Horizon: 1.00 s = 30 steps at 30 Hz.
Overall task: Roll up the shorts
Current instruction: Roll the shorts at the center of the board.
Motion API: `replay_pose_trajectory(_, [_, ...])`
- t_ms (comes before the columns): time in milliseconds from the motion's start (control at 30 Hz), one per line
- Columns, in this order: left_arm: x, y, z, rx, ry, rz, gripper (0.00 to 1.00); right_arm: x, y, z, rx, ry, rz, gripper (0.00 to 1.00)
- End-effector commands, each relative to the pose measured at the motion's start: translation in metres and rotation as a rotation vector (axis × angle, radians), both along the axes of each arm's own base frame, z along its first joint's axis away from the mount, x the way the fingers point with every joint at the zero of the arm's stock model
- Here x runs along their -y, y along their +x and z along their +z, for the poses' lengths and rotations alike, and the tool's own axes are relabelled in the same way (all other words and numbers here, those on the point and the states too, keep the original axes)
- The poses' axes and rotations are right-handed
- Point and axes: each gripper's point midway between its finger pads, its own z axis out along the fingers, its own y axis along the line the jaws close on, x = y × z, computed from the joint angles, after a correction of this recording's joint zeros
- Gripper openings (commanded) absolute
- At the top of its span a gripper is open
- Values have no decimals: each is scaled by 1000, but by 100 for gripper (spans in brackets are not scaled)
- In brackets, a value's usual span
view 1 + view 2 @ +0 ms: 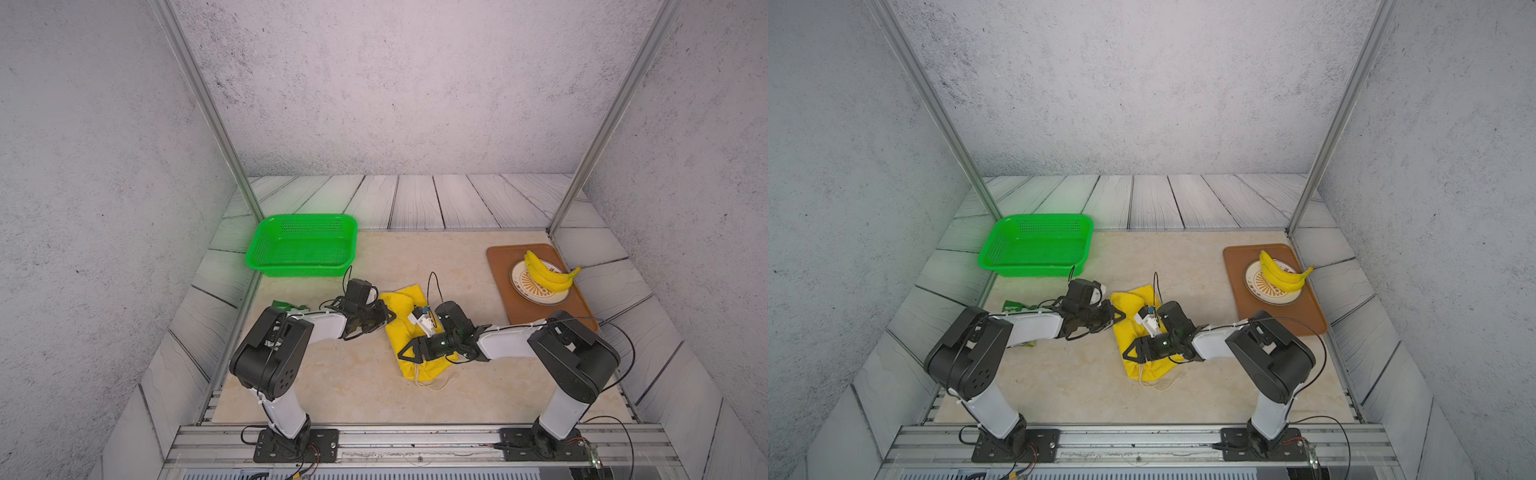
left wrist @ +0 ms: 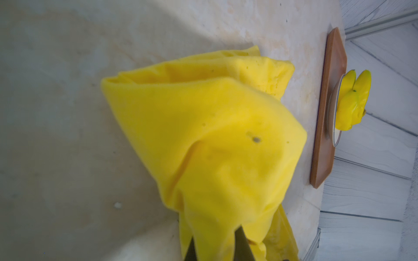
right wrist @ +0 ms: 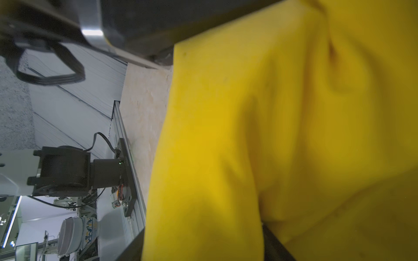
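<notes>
The yellow shorts (image 1: 405, 303) (image 1: 1133, 307) lie folded into a thick bundle at mid-table, with the whitish drawstring (image 1: 436, 384) trailing from the near end. My left gripper (image 1: 390, 318) (image 1: 1121, 316) is at the bundle's left edge. In the left wrist view it (image 2: 217, 244) is shut on a lifted fold of the shorts (image 2: 214, 126). My right gripper (image 1: 405, 355) (image 1: 1129, 353) reaches over the bundle from the right. In the right wrist view its (image 3: 203, 248) jaws stand wide, with a thick fold of the shorts (image 3: 271, 135) filling the gap between them.
A green mesh basket (image 1: 305, 245) stands at the back left. At the right, a brown tray (image 1: 503, 266) carries a plate (image 1: 519, 286) with bananas (image 1: 548, 272). A green packet (image 1: 286, 306) lies by the left arm. Metal posts rise at both back corners.
</notes>
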Motion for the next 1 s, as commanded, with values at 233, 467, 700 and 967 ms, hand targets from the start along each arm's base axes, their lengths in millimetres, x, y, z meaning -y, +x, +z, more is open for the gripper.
replay_pose_trajectory(233, [-19,-24,-6,-136,214,0,0,86,-1,21,225,-616,-50,84])
replay_pose_trajectory(467, [-13,-29,1,-152,199,27,0,53,-2,53,501,-695,-31,91])
replay_pose_trajectory(700, [-12,-36,2,-172,220,33,0,7,5,54,619,-709,-7,92])
replay_pose_trajectory(967, [-10,-36,6,-180,198,49,0,-7,15,28,630,-745,-62,90])
